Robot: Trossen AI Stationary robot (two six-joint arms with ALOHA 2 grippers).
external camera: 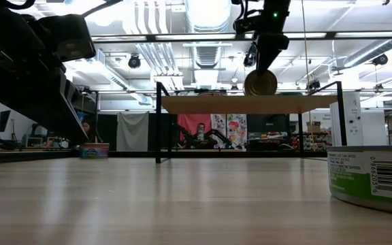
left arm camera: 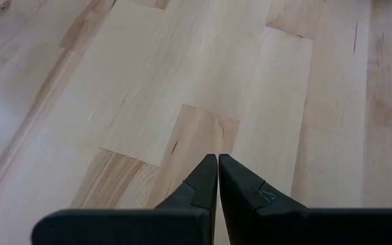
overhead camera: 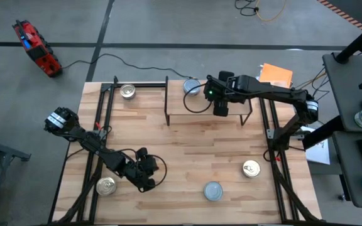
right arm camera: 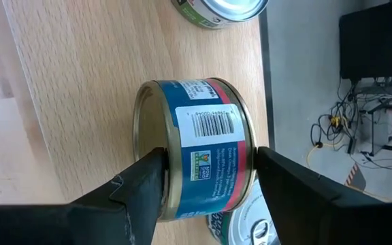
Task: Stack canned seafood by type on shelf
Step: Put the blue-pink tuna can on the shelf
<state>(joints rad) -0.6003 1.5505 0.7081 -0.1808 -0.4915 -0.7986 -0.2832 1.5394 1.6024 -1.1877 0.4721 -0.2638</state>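
Observation:
My right gripper hangs over the shelf, shut on a tin of canned seafood with a blue and red label. The low view shows this tin as a round disc just above the shelf's plank. A silver-topped tin stands on the shelf's far left. Another silver top shows just under the held tin. My left gripper is shut and holds nothing, its tips low over the table at the near left. My right gripper pinches the tin by its two flat ends, one finger on the silver end and the other on the opposite end. The fingers slant down from the table's right. The tin is turned on edge; I cannot tell whether its lower rim touches anything.
Loose tins stand on the table: one at the far left, one at the near left, a pale blue-topped one at the near middle and a silver-gold one at the near right. A green-labelled tin looms close in the low view.

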